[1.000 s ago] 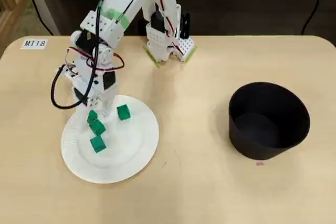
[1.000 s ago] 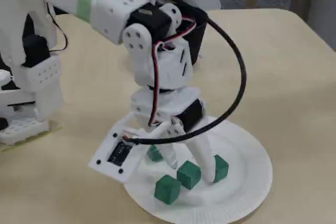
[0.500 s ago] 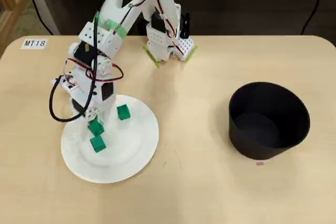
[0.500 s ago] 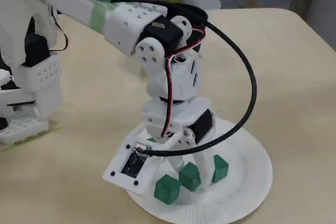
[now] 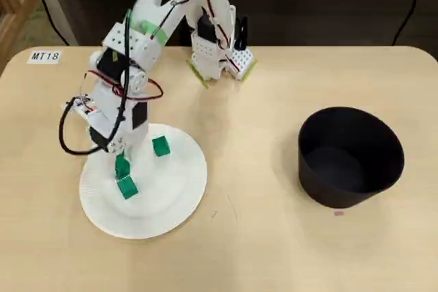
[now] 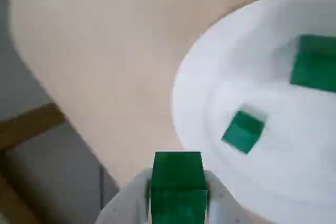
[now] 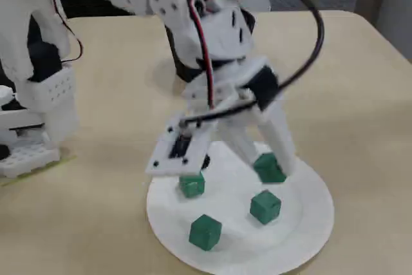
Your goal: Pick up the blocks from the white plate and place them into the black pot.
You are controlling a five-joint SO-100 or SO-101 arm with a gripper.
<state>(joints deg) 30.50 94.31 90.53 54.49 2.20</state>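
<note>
- My pincer [image 7: 269, 167] is clamped on one green block [image 6: 178, 190]; the wrist view shows it squeezed between the two white fingers [image 6: 216, 192].
- Change since half a second back: the pincer was down at plate level among the blocks; now it has come up, and the fixed view shows the held block [image 7: 268, 167] clear of the plate surface, so the grasp took.
- Three blocks left on the white plate [image 5: 179, 196]. In the fixed view: one at the back under the wrist board [image 7: 192, 185], one near the front edge [image 7: 205, 232], one towards the middle [image 7: 265, 206].
- Overhead, the arm hides part of the plate; I make out a block just right of the pincer [image 5: 161, 146] and another at lower left [image 5: 126, 187].
- Black pot [image 5: 350, 157] sits well apart on the right of the counter [image 5: 260, 251], looks empty from above.
- My read: first of four is in hand, none delivered yet. Next move is a lift and a long swing across to the pot.
- Risk: the block sits near the fingertips, so a jerky swing could shake it loose.
</note>
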